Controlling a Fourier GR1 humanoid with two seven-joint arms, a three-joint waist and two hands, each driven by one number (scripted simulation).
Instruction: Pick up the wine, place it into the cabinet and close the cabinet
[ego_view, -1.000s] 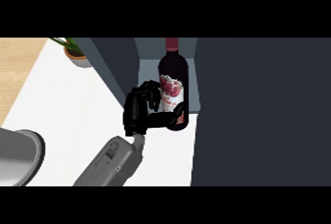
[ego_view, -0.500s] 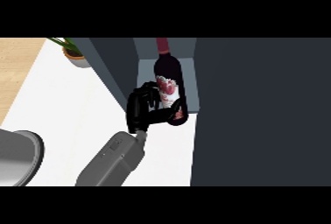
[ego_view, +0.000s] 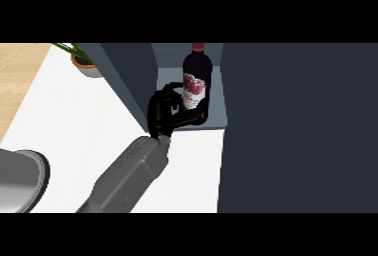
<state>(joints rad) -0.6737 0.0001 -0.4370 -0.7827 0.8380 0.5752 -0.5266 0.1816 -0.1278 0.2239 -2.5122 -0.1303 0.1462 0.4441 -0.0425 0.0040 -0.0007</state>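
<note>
robot hand (ego_view: 168, 111) curled round wine (ego_view: 196, 80), inside cabinet (ego_view: 295, 125) opening

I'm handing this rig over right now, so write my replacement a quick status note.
Only one hand shows, entering lower left, curled round the wine bottle; which hand it is I can't tell, and the other is out of view.
The bottle stands upright inside the open cabinet, on its floor or just above.
Done: wine picked up and carried in.
Left: release, withdraw, close the cabinet door.
A potted plant sits at back left.
</note>
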